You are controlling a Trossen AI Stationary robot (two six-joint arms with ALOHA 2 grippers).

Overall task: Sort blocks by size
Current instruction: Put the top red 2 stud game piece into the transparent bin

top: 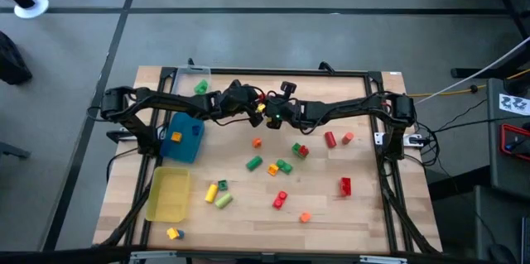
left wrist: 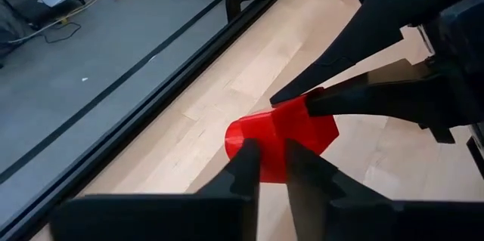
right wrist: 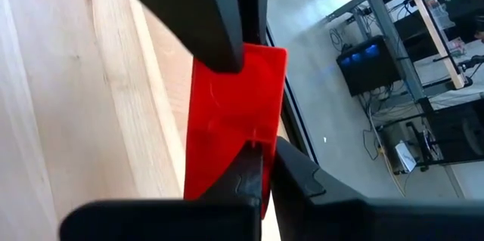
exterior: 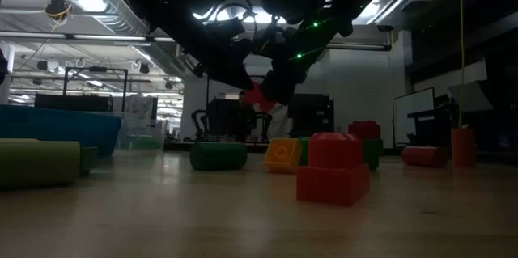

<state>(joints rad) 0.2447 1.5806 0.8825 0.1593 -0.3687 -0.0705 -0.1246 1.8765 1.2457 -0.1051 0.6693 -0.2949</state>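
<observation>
A red block (left wrist: 283,137) hangs in the air above the counter (top: 364,206), to the right of the blue tray (top: 184,140), and both my sets of fingers are on it! Left fingers (left wrist: 270,167) pinch one edge, right fingers (right wrist: 263,167) clamp the opposite edge. Below, nearer the camera than the tray, the other blocks (top: 281,165) lie scattered beside the yellow tray (top: 168,195).

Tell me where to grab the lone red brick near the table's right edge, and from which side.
Probably grip the red brick across its two long sides, coming straight down: it is elongated and nothing crowds it, so there is room either side. An arm must free up first: the left gripper and right gripper both pinch one red block above the table's back.
</observation>
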